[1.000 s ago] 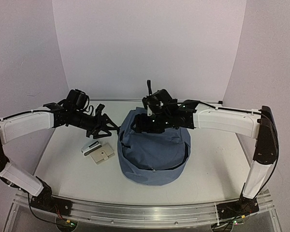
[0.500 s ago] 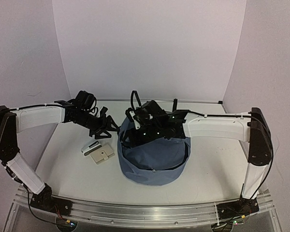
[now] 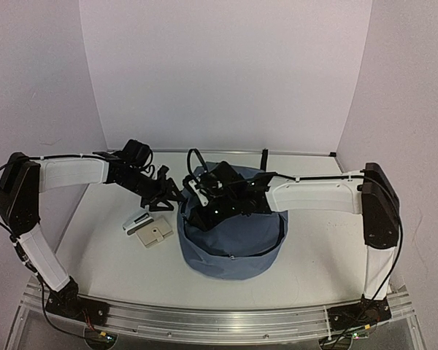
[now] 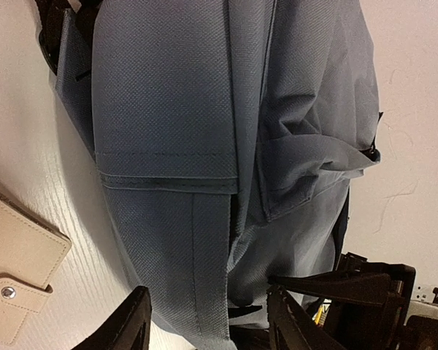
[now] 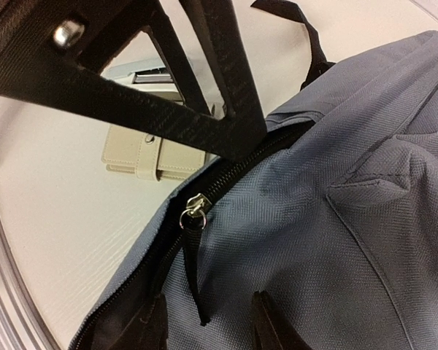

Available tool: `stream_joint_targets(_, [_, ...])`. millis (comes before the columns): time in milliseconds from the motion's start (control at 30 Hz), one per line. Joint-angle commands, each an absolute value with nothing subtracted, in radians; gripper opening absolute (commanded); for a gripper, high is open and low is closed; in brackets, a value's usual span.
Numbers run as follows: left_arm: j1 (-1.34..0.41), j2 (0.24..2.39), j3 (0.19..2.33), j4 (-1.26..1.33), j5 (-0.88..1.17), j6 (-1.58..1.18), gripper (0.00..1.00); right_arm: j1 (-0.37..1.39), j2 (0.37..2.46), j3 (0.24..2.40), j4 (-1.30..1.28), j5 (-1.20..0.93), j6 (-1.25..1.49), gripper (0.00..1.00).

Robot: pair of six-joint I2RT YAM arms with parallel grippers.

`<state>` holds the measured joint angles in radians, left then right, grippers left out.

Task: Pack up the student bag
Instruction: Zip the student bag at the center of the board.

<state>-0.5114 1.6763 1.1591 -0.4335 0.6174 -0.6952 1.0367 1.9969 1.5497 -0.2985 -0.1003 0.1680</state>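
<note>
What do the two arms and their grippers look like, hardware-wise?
They are a matching pair. The left arm and right arm have white link shells between black joint housings, with thin black cables strung along the links. The left gripper and right gripper are all black, with flat, angular fingers. Both arms are bolted to a silver rail.

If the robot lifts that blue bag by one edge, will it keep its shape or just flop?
Probably flop: the bag is soft cloth, creased and folded in the left wrist view. It slumps low on the table, so likely near empty and light. A push may bunch it rather than slide it.
</note>
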Motion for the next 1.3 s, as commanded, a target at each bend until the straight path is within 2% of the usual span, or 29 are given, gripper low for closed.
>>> stream_joint_targets(0, [-0.514, 1.694, 1.201, -0.408, 0.644, -0.676, 0.53, 1.04, 2.026, 1.586, -0.287, -0.074, 0.11, 0.36])
stream_joint_targets(200, [-0.516, 1.721, 1.201, -0.391, 0.663, -0.686, 0.43, 1.053, 2.049, 1.608, -0.291, -0.053, 0.088, 0.34])
stream_joint_targets(433, [-0.521, 1.721, 1.193, -0.374, 0.671, -0.693, 0.38, 1.07, 2.08, 1.63, -0.293, -0.027, 0.076, 0.3])
stream_joint_targets(567, [-0.523, 1.72, 1.189, -0.365, 0.676, -0.699, 0.39, 1.078, 2.102, 1.644, -0.295, -0.002, 0.074, 0.22])
stream_joint_targets(767, [-0.535, 1.733, 1.191, -0.378, 0.66, -0.692, 0.5, 1.083, 2.074, 1.635, -0.292, 0.037, 0.076, 0.0])
stream_joint_targets(967, [-0.566, 1.773, 1.225, -0.425, 0.609, -0.673, 0.5, 1.086, 2.016, 1.601, -0.259, 0.017, 0.101, 0.0])
stream_joint_targets(1033, [-0.576, 1.78, 1.239, -0.439, 0.586, -0.664, 0.43, 1.088, 1.998, 1.588, -0.247, 0.009, 0.109, 0.0])
stream_joint_targets(1267, [-0.578, 1.762, 1.225, -0.39, 0.539, -0.683, 0.07, 1.109, 1.924, 1.536, -0.237, -0.021, 0.151, 0.0])
